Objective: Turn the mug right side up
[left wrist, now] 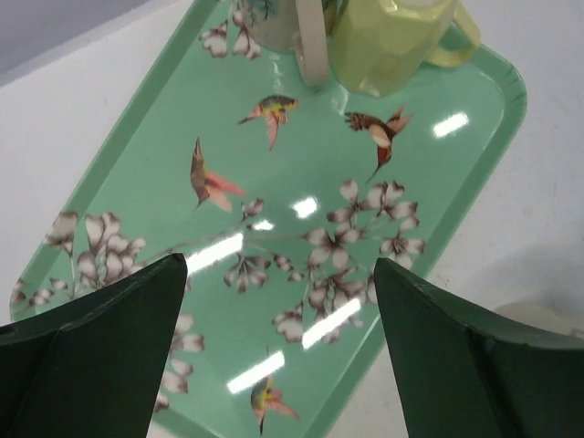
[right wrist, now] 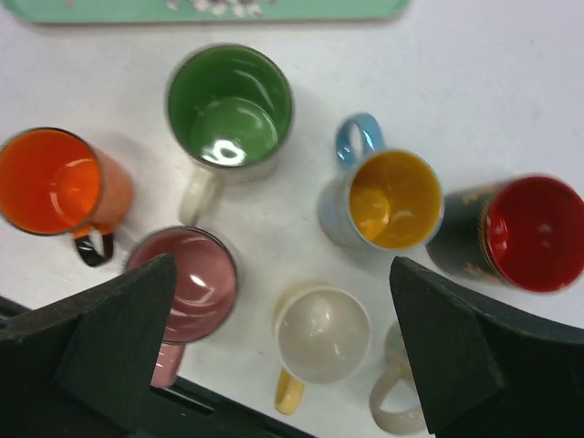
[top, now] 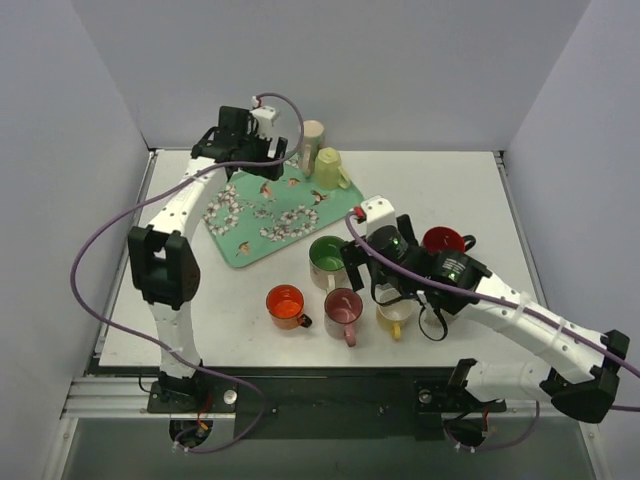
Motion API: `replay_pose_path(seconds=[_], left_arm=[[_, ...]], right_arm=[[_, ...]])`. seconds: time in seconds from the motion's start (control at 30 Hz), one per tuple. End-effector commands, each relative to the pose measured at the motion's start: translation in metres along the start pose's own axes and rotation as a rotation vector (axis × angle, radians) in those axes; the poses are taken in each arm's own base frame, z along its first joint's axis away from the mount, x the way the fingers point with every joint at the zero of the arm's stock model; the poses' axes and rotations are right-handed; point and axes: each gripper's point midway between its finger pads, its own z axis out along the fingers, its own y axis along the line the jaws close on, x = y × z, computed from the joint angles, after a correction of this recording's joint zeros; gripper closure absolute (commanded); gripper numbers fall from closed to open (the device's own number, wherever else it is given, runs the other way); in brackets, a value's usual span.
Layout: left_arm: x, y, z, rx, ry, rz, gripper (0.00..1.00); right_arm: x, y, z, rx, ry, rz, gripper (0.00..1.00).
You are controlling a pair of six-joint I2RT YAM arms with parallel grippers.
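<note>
Right hand (right wrist: 283, 274) hangs fingers-down over the mug cluster on the desk (right wrist: 474, 82), spread wide and grasping nothing. Straight below it, between the fingers, the cream mug (right wrist: 321, 336) with the yellow handle stands mouth up. We judge the task mug is one on the tray, still upside down; a wide hand above the cream one fits a let-go, not a grab. Others around the hand, all mouth up: green mug (right wrist: 230, 105) beyond it, orange mug (right wrist: 50, 182) and pink mug (right wrist: 187, 287) off to its left, yellow-lined mug (right wrist: 394, 199) and red-lined mug (right wrist: 534, 233) to its right. Left hand (left wrist: 281, 269) is also spread and empty over the tray (left wrist: 146, 119); what it is there for, we can't tell. A pale green mug (left wrist: 388, 41) sits at the tray end ahead of that hand, upside down.
</note>
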Motion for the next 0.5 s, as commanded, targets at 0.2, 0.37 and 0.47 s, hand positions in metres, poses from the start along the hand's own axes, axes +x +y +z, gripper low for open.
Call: replay_pose_path(seconds=[0.2, 0.37, 0.47], left_arm=[[-0.057, -0.033, 0.113, -0.078, -0.135, 0.086, 0.11], [-0.045, -0.024, 0.159, -0.173, -0.146, 0.105, 0.21], [-0.051, -0.015, 0.168, -0.239, -0.188, 0.126, 0.26]], right_arm=[[0.053, -0.088, -0.015, 0.233, -0.071, 0.252, 0.04], [0.066, -0.094, -0.02, 0.248, -0.074, 0.277, 0.04], [0.07, -0.094, -0.02, 0.249, -0.063, 0.282, 0.05]])
